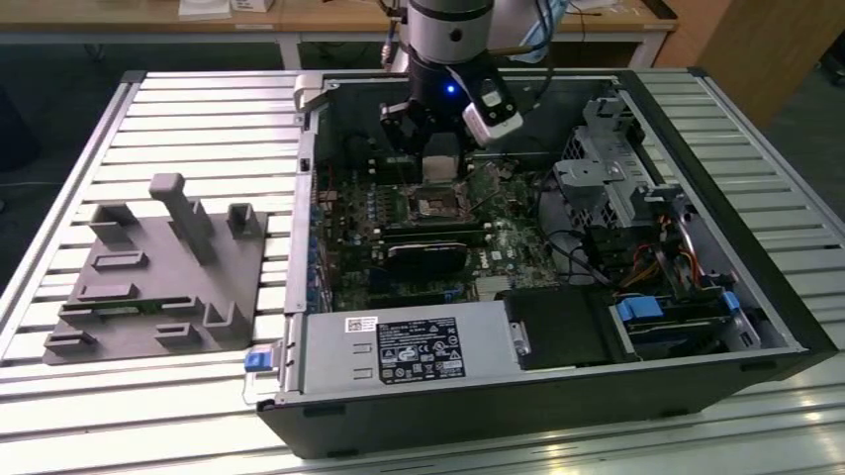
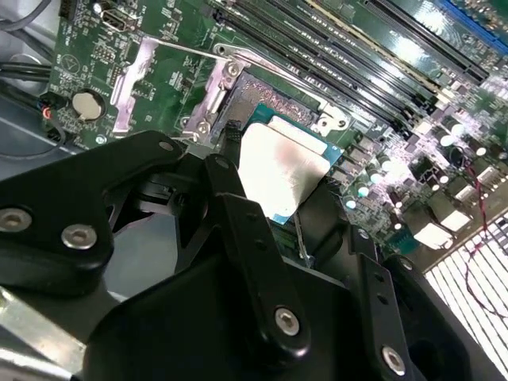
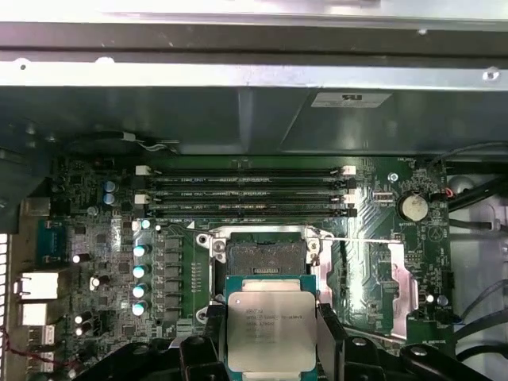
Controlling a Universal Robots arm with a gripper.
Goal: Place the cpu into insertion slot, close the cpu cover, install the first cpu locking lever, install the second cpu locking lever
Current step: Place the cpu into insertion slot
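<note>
The cpu (image 3: 270, 329), a square chip with a silvery top, hangs between my black fingers (image 3: 329, 337) just above the green board; its top also shows in the second wrist view, cpu (image 2: 282, 171). My gripper (image 3: 270, 343) is shut on its two opposite edges. The insertion slot (image 3: 266, 258) lies uncovered right beside the chip, dark in the middle with a metal rim; in the exterior view this slot (image 1: 436, 206) sits just below my gripper (image 1: 442, 163). A silvery plate that looks like the cpu cover (image 3: 403, 286) stands swung aside of the slot. A thin wire lever (image 2: 262, 59) is raised.
Long black memory slots (image 3: 246, 190) run just beyond the socket. The open computer case (image 1: 687, 109) walls me in, with a drive cage (image 1: 608, 168) and power supply (image 1: 410, 346). A grey fixture block (image 1: 158, 267) stands on the slatted table at the exterior view's left.
</note>
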